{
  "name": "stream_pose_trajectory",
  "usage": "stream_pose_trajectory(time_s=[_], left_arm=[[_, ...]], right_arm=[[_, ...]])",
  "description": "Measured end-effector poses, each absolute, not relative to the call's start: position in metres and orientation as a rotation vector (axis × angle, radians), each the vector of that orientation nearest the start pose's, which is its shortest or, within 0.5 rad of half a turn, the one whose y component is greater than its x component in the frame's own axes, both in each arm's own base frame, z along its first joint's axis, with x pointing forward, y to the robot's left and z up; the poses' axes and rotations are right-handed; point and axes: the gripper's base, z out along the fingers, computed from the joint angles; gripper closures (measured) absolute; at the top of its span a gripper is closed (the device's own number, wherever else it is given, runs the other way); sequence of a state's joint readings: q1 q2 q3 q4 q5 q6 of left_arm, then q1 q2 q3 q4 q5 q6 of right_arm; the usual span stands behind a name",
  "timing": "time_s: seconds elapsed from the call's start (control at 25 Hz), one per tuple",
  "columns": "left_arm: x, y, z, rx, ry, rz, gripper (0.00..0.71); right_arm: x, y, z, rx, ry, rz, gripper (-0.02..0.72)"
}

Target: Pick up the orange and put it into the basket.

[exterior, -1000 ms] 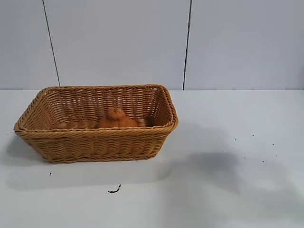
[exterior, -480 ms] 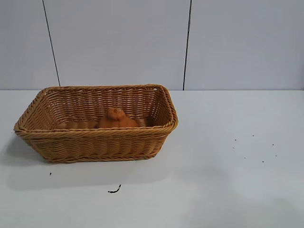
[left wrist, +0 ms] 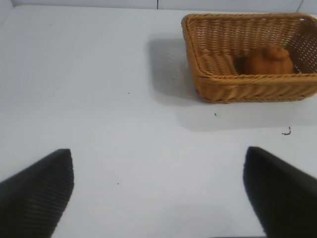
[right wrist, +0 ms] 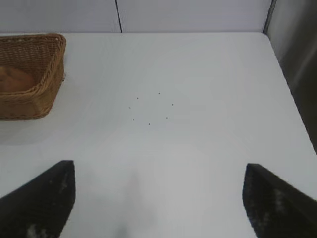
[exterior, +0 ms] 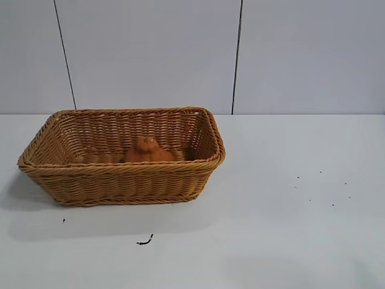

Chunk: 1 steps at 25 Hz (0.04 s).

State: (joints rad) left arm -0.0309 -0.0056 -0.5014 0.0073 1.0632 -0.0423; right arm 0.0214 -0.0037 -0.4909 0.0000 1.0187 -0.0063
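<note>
Both sets of jaws stand spread and empty over bare desk (exterior: 289, 241), nothing to hold. Orange (exterior: 148, 150) sits in basket (exterior: 120, 180); task looks done.

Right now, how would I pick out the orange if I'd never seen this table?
Start from the white table and find the large tan wicker basket toward its left side in the exterior view. The orange sits inside it on the basket floor, near the front wall. It is the only thing in there: a rounded, matte dull-orange lump with a knobby top.
</note>
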Motion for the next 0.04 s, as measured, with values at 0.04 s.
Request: stream_pose_trajectory(time_s=[0.04], left_arm=[[-0.0060, 0.0008, 0.2774, -0.012, 2.040, -0.037, 0.044]], right_arm=[[-0.0027, -0.0001, 0.2781, -0.028, 2.008, 0.010, 0.072]])
